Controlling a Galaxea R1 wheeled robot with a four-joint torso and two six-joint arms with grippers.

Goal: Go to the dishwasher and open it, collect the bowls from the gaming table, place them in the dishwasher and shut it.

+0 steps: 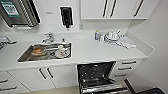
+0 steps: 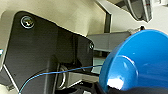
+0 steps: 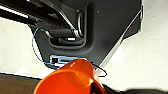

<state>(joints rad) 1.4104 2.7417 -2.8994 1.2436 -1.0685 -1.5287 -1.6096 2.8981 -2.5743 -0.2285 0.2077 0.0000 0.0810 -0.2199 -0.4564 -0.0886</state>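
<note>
Your left wrist view has the blue bowl (image 2: 140, 62) large and close, your right wrist view the orange bowl (image 3: 68, 78); whether either set of fingers is clamped, you cannot tell. Ahead, the dishwasher (image 1: 100, 77) stands open under the white counter (image 1: 100, 51), right of the sink (image 1: 46, 52) holding dishes.

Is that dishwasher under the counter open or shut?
Open: the dishwasher door is swung down, showing its dark interior and a rack.

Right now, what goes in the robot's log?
at counter | dishwasher open | blue bowl by left wrist | orange bowl by right wrist
</note>
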